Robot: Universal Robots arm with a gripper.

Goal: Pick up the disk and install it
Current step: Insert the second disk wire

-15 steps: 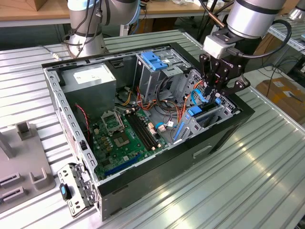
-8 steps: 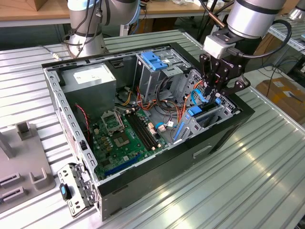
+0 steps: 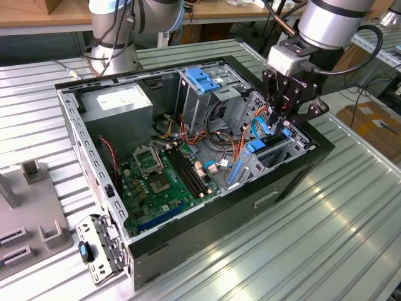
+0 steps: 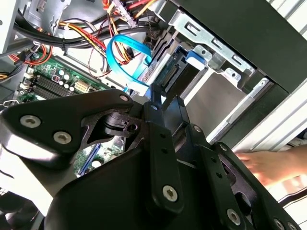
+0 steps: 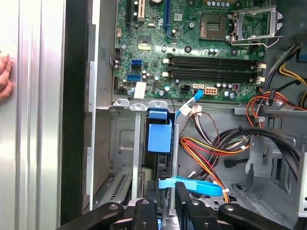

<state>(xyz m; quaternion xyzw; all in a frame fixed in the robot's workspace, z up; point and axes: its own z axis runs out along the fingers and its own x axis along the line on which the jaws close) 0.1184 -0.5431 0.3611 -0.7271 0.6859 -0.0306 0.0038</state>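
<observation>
The disk (image 5: 159,136) stands on its thin edge in the metal bay (image 5: 122,143) at one end of the open computer case (image 3: 207,216). In the first wrist view you see its blue plastic end on top and its dark edge running down from there. Its long side goes straight down into the bay, not flat along the green board (image 5: 192,48).

Your end effector (image 3: 280,119) hangs right over that bay, at the exterior view's right end of the case. The disk lies straight ahead of it, very near, and in line with it. The end effector is part open, but you cannot tell from these pictures if it is clamped on the disk. You also cannot tell if the disk is pushed all the way in.

A flat blue cable (image 5: 192,186) crosses just beside the end effector, close to the disk's edge. A bunch of red, yellow and black wires (image 5: 211,148) lies on the far side of it.

A person's hand (image 4: 268,165) rests on the ribbed desk (image 3: 351,238), just outside the case wall.

The big grey box (image 3: 116,106) in the case has a white label, but you cannot read the words on it
</observation>
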